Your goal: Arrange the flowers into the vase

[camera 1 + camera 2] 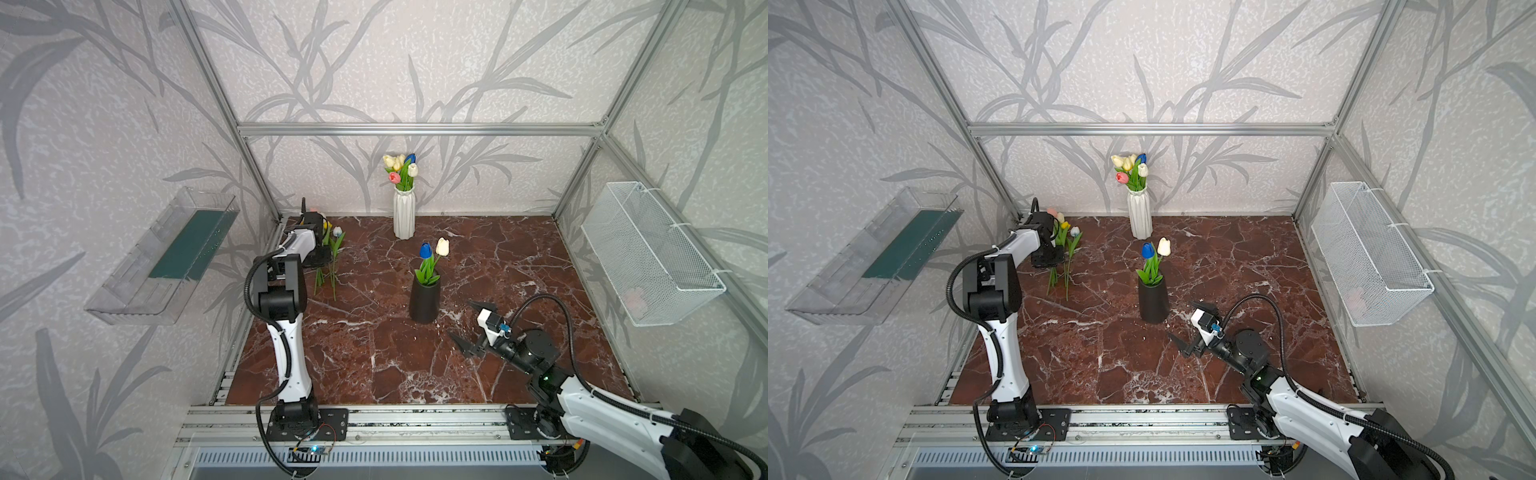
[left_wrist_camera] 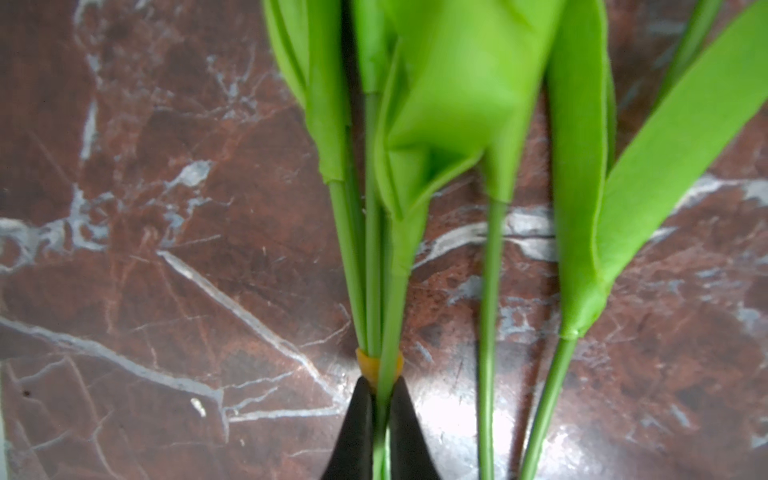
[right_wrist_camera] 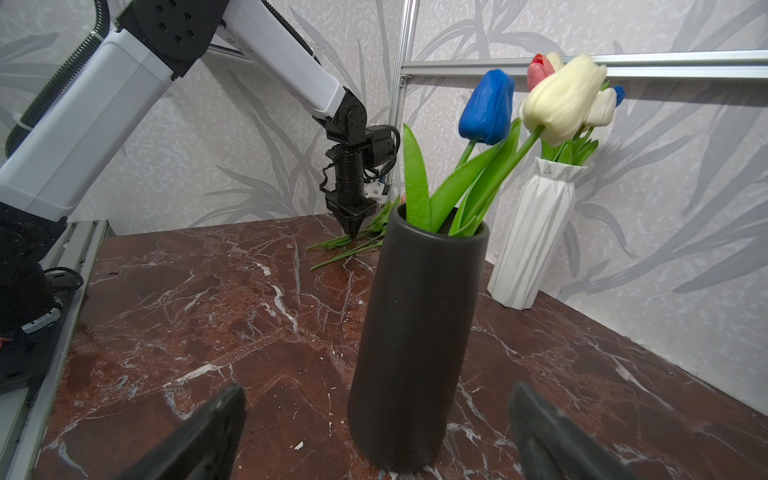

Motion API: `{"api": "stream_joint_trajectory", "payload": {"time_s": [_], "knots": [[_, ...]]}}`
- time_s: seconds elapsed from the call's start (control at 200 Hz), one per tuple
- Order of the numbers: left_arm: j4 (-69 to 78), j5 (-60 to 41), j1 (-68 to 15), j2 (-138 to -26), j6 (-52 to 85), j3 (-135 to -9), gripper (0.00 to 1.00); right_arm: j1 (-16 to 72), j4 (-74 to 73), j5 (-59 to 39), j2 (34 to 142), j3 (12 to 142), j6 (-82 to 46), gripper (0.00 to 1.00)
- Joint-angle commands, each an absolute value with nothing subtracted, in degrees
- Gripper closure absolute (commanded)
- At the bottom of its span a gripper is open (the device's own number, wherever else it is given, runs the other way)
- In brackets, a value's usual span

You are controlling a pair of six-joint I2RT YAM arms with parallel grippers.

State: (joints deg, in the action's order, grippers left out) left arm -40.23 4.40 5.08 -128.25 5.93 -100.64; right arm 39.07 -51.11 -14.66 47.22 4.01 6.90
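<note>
1. Left gripper [image 2: 380, 388]: clenched on a thin green stem [image 2: 392, 316]. It pinches the stem just below an orange band [image 2: 368, 365] that ties several stems together.
2. Loose artificial tulips with long green stems and leaves [image 1: 332, 266] lie flat on the red-brown marble-patterned table [image 1: 374, 357], under and ahead of this gripper. Two more stems lie outside the band, just beside the pinched bundle. The heads point away beyond the gripper, toward the back wall. A yellow head and a pale head show in both top views.
3. Right gripper [image 1: 464, 321]: released, jaws spread wide with nothing between them, well above the table.
4. A black cylindrical vase [image 3: 415, 332] stands upright just ahead of the right gripper, in line with the gap of its jaws and apart from them. It holds a blue tulip [image 3: 488, 108] and a cream tulip [image 3: 561, 99], with green leaves rising over the rim.
5. A white ribbed vase [image 3: 534, 237] stands upright farther out from the right gripper, beyond the black one, near the back wall. It holds a bunch of white, yellow, pink and blue tulips [image 1: 401, 168].
6. The left gripper is well apart from both vases.
</note>
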Motion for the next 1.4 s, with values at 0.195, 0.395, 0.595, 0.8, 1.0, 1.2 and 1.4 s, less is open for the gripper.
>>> {"api": "stream_joint_trajectory", "payload": {"time_s": [0.195, 0.395, 0.595, 0.8, 1.0, 1.2, 1.4], "knots": [[-42.7, 3.6, 4.4, -126.4, 6.0, -101.1, 0.97, 39.4, -52.2, -15.3, 46.2, 5.8, 6.8, 0.01], [-41.4, 2.0, 1.9, -120.8, 6.8, -96.3, 1.00, 39.4, -52.3, -14.7, 46.7, 5.8, 6.9, 0.01], [-35.6, 1.3, -1.1, -111.1, 9.7, -85.6, 1.00, 39.4, -53.0, -15.0, 47.7, 5.8, 6.7, 0.01], [-31.6, -0.1, -4.9, -104.9, 12.1, -78.3, 0.98, 39.4, -53.6, -15.5, 48.5, 5.9, 6.3, 0.01], [-29.4, 1.5, -6.3, -104.2, 13.0, -75.1, 0.77, 39.5, -53.9, -15.8, 49.3, 6.0, 6.2, 0.01], [-26.8, 3.2, -6.2, -102.1, 13.5, -74.1, 0.65, 39.5, -54.0, -15.6, 50.1, 6.2, 6.4, 0.01], [-31.7, -0.5, -6.9, -106.7, 9.3, -79.9, 0.63, 39.5, -54.0, -15.3, 50.3, 6.2, 6.6, 0.01]]}}
